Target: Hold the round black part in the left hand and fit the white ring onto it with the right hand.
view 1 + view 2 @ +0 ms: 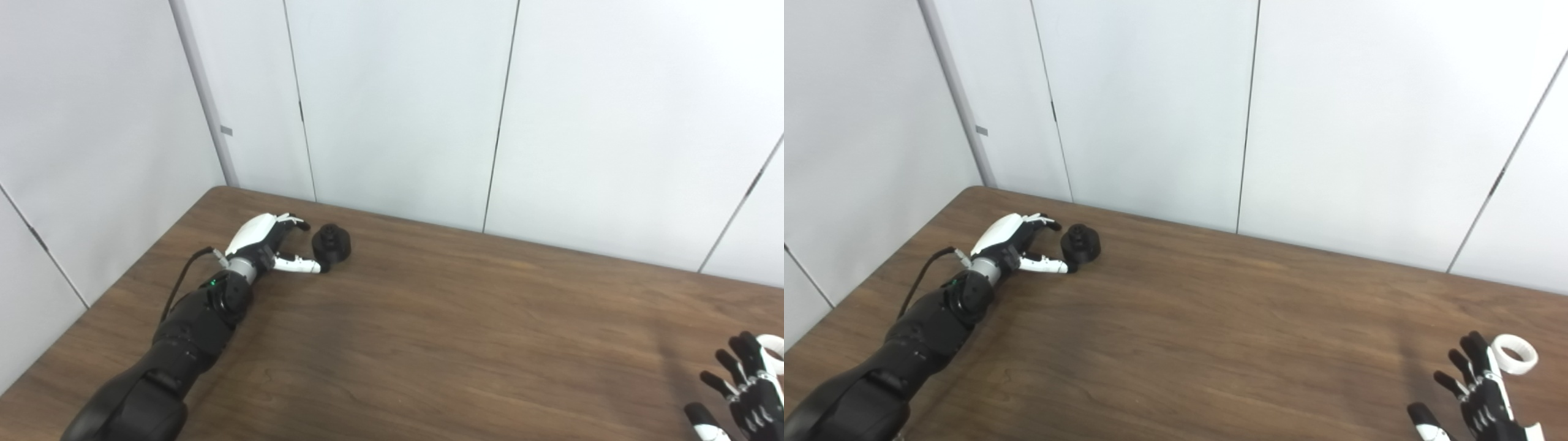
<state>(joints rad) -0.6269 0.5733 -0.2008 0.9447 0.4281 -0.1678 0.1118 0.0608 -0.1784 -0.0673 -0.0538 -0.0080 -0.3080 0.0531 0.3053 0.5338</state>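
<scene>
In the left eye view, the left hand (264,242) sits in the left-middle of the frame with its fingers spread and nothing held. The round black part (331,242) stands on the table (429,343) just right of that hand, between the upper fingers and the thumb, whose tip seems to touch or nearly touch the part's base. The part looks squat and upright, its axis vertical, so I judge that the grasp turns on closing sideways around it. At the lower right corner the right hand (744,392) is open and empty, cut off by the frame edge; only a sliver of the white ring (773,349) shows beyond its fingertips.

In the right eye view, the ring (1514,354) shows whole, lying flat on the table just up and right of the right hand (1476,392), touching or nearly touching a fingertip. The black part (1080,244) lies far across the frame at upper left beside the left hand (1013,245), so each hand is nearest its own piece.
</scene>
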